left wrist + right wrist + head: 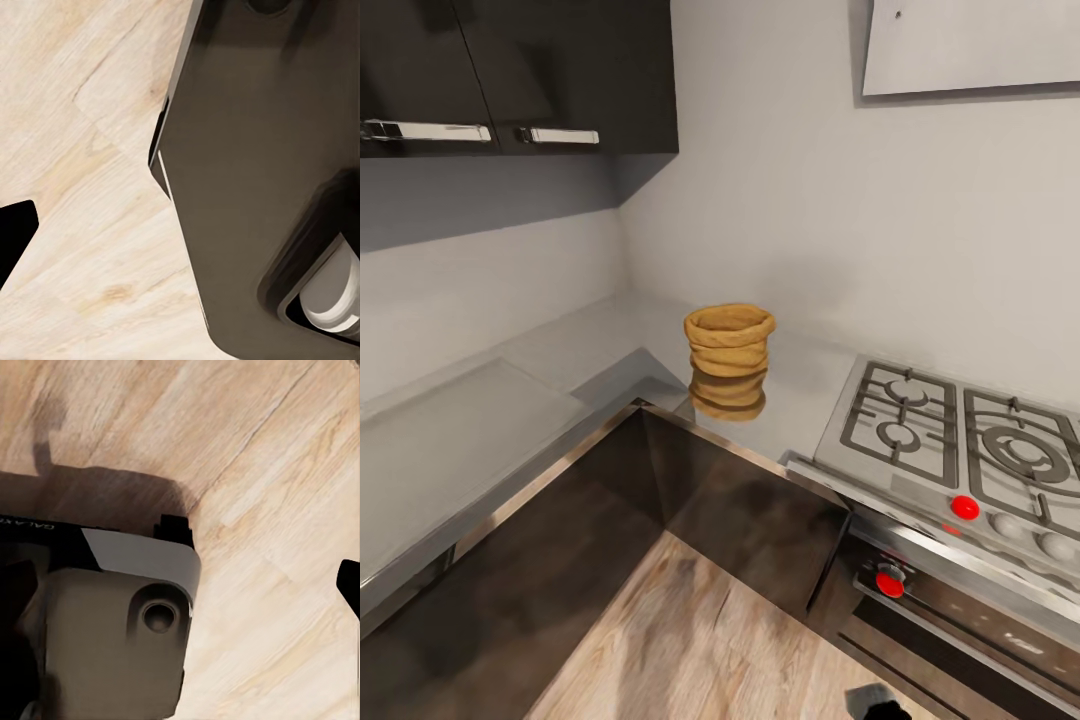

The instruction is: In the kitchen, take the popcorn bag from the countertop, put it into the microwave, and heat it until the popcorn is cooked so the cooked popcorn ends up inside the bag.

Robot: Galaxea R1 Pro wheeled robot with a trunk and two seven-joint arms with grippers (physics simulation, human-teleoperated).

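Your claws hang low over the wooden floor, and whether they're open or closed I can't tell. Ahead, the popcorn bag stands upright on the countertop, near the hob. Nothing grasped yet; pickup, microwave loading and heating remain.

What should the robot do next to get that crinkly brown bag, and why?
Probably roll a bit closer to the counter corner and start lifting one arm toward the tan crumpled paper popcorn bag. The bag stands upright and untouched on the smooth grey countertop, beside the gas hob, and both wrist cameras face the pale wooden floor, so the arms seem to hang low, far from it.
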